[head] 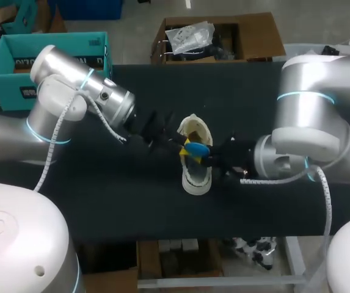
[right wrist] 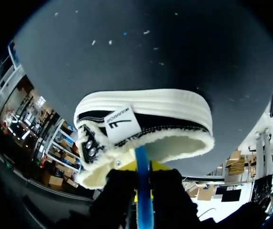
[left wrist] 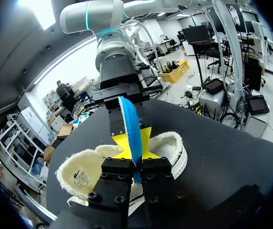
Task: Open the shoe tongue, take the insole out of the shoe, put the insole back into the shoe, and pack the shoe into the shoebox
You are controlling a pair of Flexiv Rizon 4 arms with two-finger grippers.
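Head view, starting nearest the robot: the two arms are coming in from either side over the black table and meeting at its middle. The cream shoe is lying there lengthwise, one end pointing to six o'clock and its fleecy opening to twelve. The blue insole is hanging just above that opening. The left gripper is reaching it from ten o'clock and the right gripper from three o'clock. Farther off, at ten o'clock from the shoe by the table's far left corner, a teal box is sitting open.

Left wrist view: the left gripper is pinching the near end of the insole, its black fingers pressed to both faces of it (yellow is showing just past them). The insole is standing on edge. Beneath it the shoe is resting on the table with its woolly lining spread wide. At twelve o'clock beyond, the right gripper is meeting the insole's far end.

Right wrist view: the right gripper is loosening its hold on the insole, which is running edge-on between its fingers. Just ahead the shoe is showing its white sole band, a label and the fleecy rim, with the table stretching away behind it.
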